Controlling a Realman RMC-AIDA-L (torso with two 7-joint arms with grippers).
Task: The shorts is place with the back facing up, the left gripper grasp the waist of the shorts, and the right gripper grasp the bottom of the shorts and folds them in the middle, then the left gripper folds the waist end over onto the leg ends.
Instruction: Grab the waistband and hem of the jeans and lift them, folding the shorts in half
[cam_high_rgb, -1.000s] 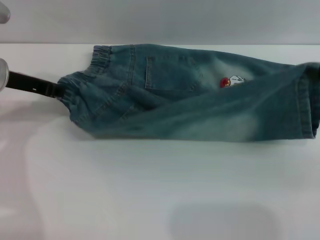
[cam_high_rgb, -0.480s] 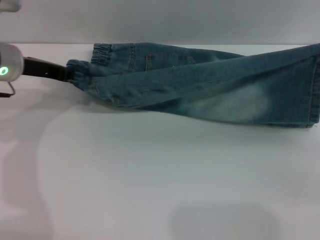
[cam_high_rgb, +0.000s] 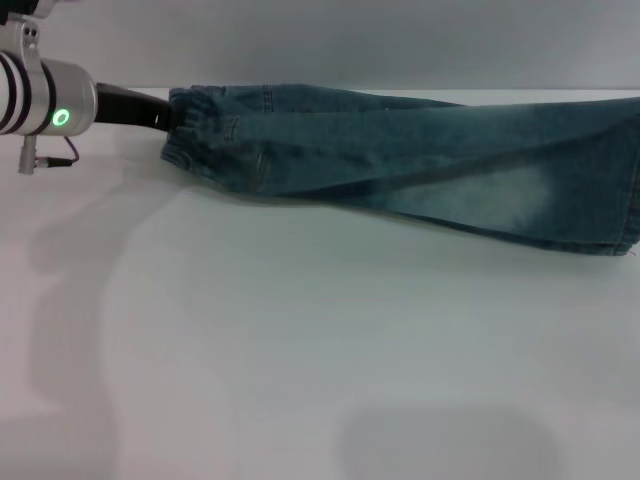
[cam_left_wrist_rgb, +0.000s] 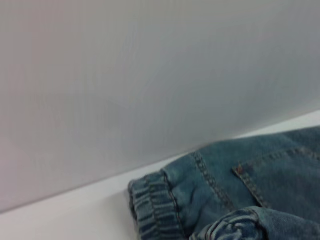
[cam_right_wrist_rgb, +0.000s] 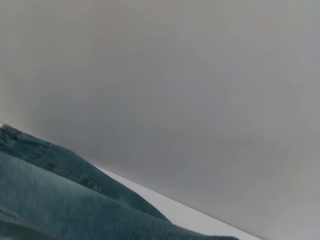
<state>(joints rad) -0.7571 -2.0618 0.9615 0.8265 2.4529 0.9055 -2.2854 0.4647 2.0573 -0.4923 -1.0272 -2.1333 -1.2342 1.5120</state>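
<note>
My left tool (cam_high_rgb: 160, 115) pinches the gathered waist (cam_high_rgb: 195, 135) of the faded blue denim shorts (cam_high_rgb: 420, 160); hems (cam_high_rgb: 632, 190) lie rightward along the bench.

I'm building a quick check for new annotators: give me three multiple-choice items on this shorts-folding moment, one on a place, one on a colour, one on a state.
1. Where is the left hand?
A. at the waist
B. at the leg hems
C. away from the cloth

2. What colour is the light on its wrist?
A. red
B. green
C. blue

3. How do the shorts lie?
A. spread flat, pockets showing
B. folded lengthwise
C. rolled up

A: its black neck meets the gathered band.
B: green glow on the silver wrist.
B: one leg covers the other.
</note>
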